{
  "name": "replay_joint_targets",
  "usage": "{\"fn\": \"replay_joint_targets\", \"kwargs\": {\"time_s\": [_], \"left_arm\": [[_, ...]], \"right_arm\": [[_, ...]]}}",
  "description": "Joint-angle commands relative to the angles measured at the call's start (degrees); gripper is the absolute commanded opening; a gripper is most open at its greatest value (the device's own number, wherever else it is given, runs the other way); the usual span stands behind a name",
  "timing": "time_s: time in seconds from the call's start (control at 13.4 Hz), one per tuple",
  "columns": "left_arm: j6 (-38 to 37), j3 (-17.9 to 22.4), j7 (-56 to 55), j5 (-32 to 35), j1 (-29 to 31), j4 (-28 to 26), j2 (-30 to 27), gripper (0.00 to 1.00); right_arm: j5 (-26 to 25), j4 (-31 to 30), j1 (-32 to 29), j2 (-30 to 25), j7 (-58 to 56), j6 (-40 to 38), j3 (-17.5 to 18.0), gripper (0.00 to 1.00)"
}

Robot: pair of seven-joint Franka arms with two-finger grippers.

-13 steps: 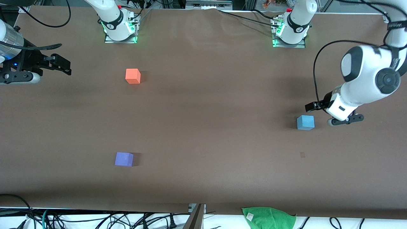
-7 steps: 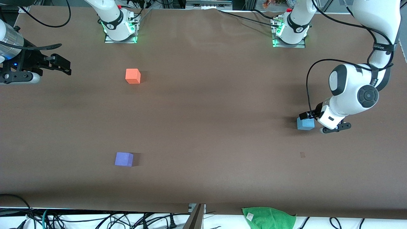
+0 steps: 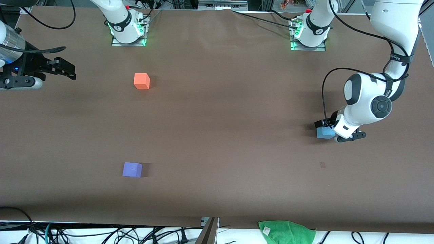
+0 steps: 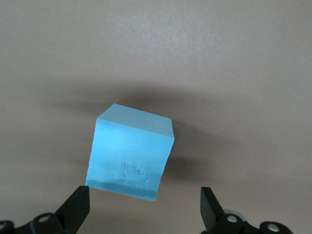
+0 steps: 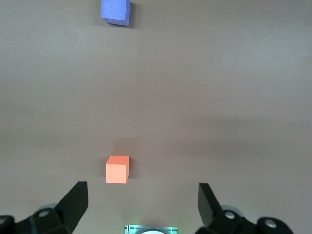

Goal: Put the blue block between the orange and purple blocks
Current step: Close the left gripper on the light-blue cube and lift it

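The blue block (image 3: 323, 133) lies on the brown table toward the left arm's end. My left gripper (image 3: 325, 126) is low over it and open. In the left wrist view the blue block (image 4: 130, 156) sits just ahead of the open left gripper (image 4: 144, 210), its edge level with the fingertips (image 4: 78, 208), off-centre toward one finger. The orange block (image 3: 141, 81) and the purple block (image 3: 132, 169) lie far apart toward the right arm's end, the purple one nearer the camera. My right gripper (image 3: 69, 72) waits open in the air at that end; its wrist view shows the orange block (image 5: 117, 169) and the purple block (image 5: 115, 10).
The arm bases (image 3: 128, 32) (image 3: 308, 34) stand along the table's edge farthest from the camera. A green cloth (image 3: 286, 232) lies off the table's edge nearest the camera. A small dark mark (image 3: 322, 165) is on the table near the blue block.
My left arm has swung in and come down from beside the blue block to over it. The blocks and the right arm have not moved.
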Motion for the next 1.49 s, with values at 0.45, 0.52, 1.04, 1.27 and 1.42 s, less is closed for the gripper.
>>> {"fn": "replay_joint_targets", "kwargs": {"time_s": [0.45,0.52,1.04,1.27,1.42], "left_arm": [[0.98,-0.38,7.03,6.01,0.37,-0.55,1.50,1.00],[1.50,-0.38,7.03,6.01,0.37,-0.55,1.94,1.00],[3.00,-0.21,7.03,6.01,-0.06,2.44,5.10,0.06],[2.74,-0.29,6.94,5.92,0.11,3.41,4.67,0.00],[0.56,-0.56,6.50,5.84,-0.15,5.68,3.36,0.00]], "right_arm": [[0.81,0.52,-0.42,-0.11,-0.42,-0.06,0.17,1.00],[0.81,0.52,-0.42,-0.11,-0.50,-0.06,0.17,1.00],[0.81,0.52,-0.25,-0.11,-0.59,-0.06,0.17,1.00],[0.81,0.52,-0.33,-0.11,-0.59,-0.06,0.17,1.00],[0.81,0.52,-0.25,-0.11,-0.59,-0.06,0.17,1.00]]}}
